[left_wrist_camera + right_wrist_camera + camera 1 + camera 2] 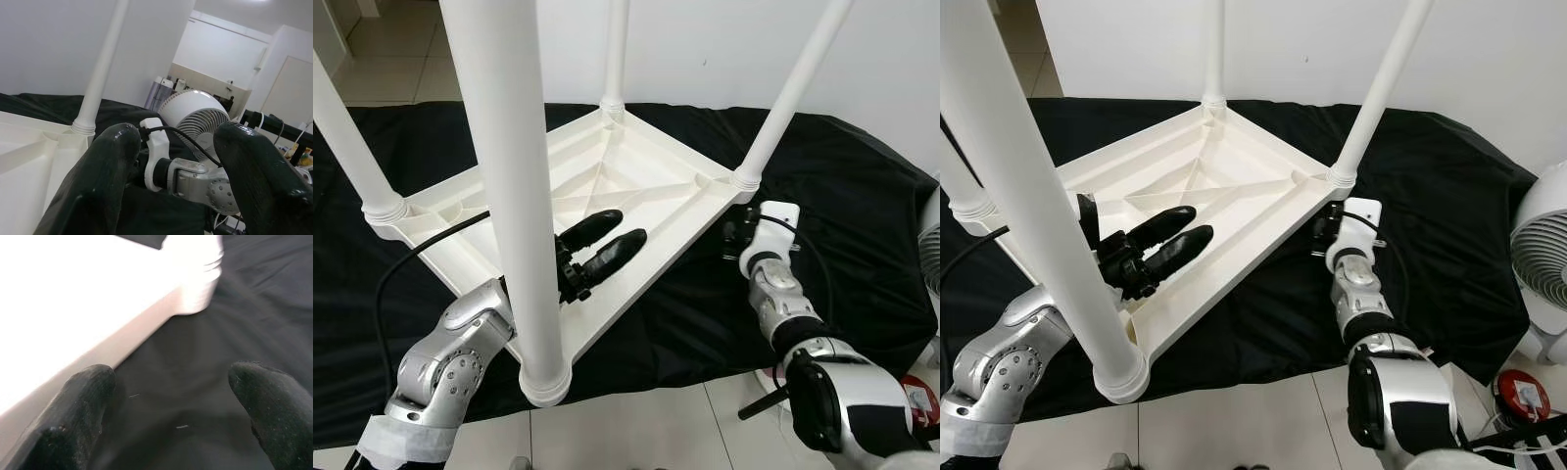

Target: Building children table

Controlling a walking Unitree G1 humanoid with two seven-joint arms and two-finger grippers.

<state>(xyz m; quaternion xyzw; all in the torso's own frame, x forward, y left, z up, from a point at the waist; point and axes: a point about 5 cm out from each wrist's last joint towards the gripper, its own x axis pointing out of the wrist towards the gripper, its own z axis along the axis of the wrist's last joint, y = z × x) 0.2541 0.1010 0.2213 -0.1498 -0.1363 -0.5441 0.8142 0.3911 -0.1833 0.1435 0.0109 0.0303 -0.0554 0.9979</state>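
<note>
Upturned table top [626, 186]: white moulded plastic, smooth, faint sheen, ribbed underside. Legs [509, 176]: same white plastic, glossy. Cloth [862, 225] beneath: black fabric, matt, softly creased. Left end effector [604, 245] fingers: black, slightly shiny, probably rubbery. Right end effector [171, 431] fingers look matt, view blurred. Arms [450, 367]: brushed silver metal. Floor [636, 431]: pale glazed tile.

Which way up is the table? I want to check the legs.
Upside down: the white table lies top-down on the black cloth, ribbed underside showing, four legs pointing up.
</note>
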